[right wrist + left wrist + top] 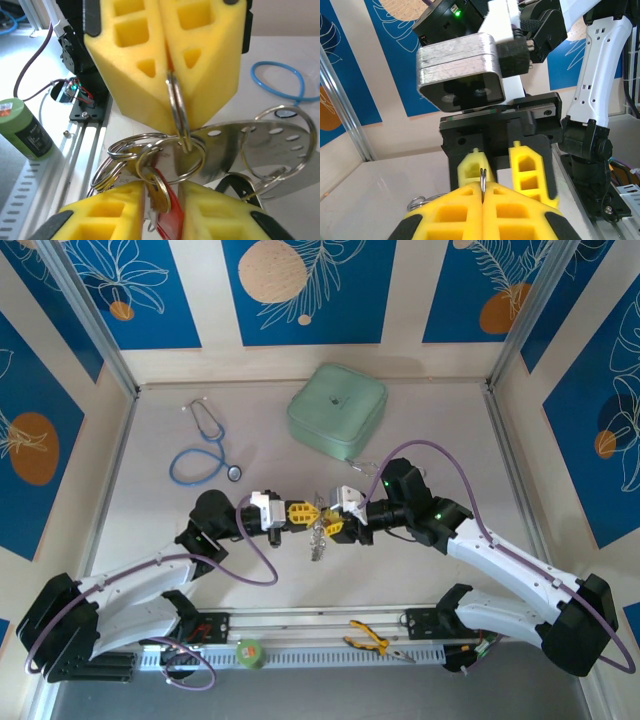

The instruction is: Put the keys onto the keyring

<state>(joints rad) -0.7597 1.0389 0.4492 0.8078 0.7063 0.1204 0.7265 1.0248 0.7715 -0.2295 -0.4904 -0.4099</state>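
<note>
Standing by the table (400,580), I see the two arms meet nose to nose over its middle, and the arrangement looks like a deliberate division of labour. The left gripper (483,190) is clenched tight on the thin wire of the keyring (176,107), pinching it edge-on and holding it raised off the table. That lets the loop hang free below the yellow fingers (125,60) and stay steady, my guess being that it serves as a fixed post for the other arm to work against. A cluster of smaller rings, a flat metal plate with holes (250,145) and the keys (318,543) dangle from it between the two claws. The right gripper (162,189) comes in from the opposite side with its jaws narrowed around the key with the red tag (167,217). The key sits right in the gap, but I cannot tell whether the pads are truly biting on it or just bracketing it. Gripping the key by its head would, I think, leave the ring end free to be steered along the wire. The stethoscope (205,455) and the green pouch (337,408) lie well apart at the back. The pliers (375,642) and a green lidded jar (250,651) sit by the arm bases, none of them in the way.
</note>
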